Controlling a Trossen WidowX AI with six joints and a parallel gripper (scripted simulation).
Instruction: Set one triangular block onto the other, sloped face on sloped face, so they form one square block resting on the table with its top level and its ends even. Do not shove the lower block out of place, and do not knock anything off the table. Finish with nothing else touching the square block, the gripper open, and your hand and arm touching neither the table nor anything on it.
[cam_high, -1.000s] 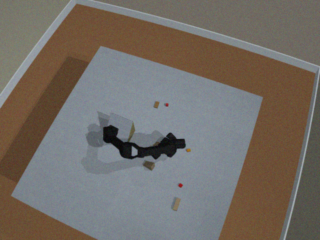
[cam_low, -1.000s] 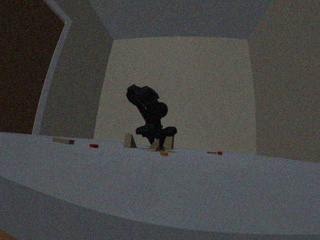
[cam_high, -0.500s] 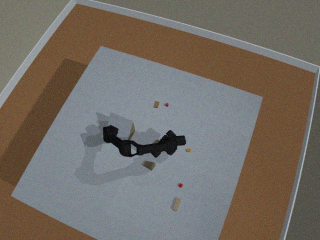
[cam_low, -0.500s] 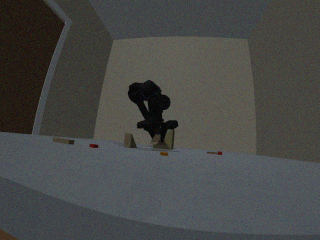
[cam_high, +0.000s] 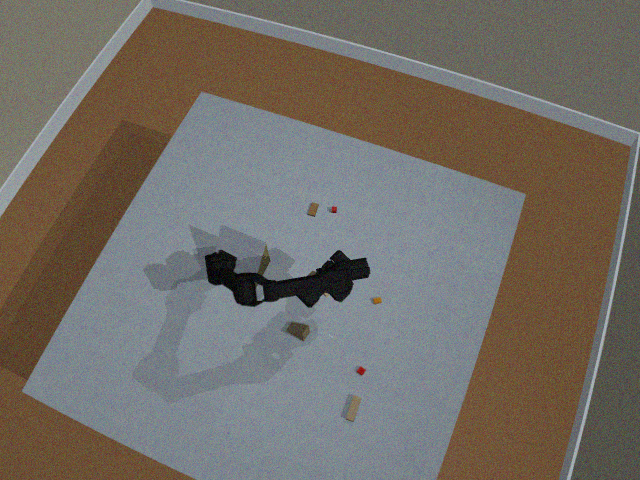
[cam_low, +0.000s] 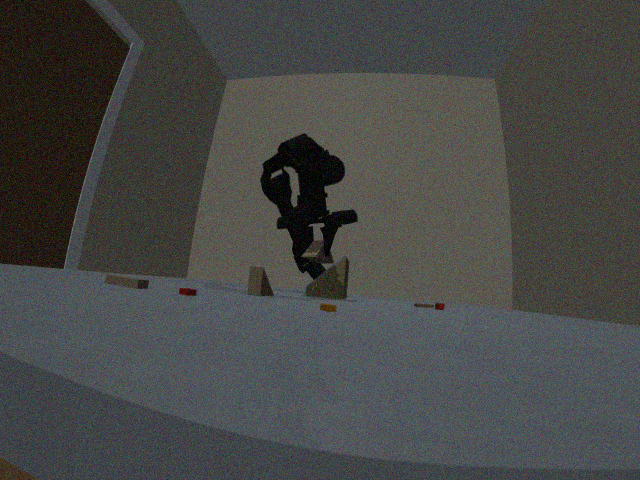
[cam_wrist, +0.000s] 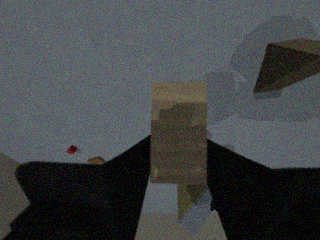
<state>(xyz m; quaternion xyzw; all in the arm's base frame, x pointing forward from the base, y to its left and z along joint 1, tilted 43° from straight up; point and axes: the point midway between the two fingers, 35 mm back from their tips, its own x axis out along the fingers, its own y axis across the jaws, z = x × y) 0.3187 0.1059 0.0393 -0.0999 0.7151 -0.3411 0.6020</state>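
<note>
My gripper (cam_low: 316, 250) (cam_wrist: 174, 139) is shut on a tan triangular block (cam_low: 313, 251) (cam_wrist: 179, 135), held above the table with a finger on each side. In the top view the arm hides most of it. A second triangular block (cam_high: 298, 330) (cam_low: 257, 281) (cam_wrist: 287, 65) stands on the table, apart from the gripper, right of the held block in the wrist view. How the held block's sloped face is turned is hard to tell.
A larger wedge-like piece (cam_high: 264, 259) (cam_low: 333, 281) stands near the arm. Also on the table are a pale bar (cam_high: 353, 408) (cam_low: 126, 281), a small tan piece (cam_high: 313, 209), an orange piece (cam_high: 377, 300) (cam_low: 328, 307) and two red pieces (cam_high: 360, 370) (cam_high: 334, 209).
</note>
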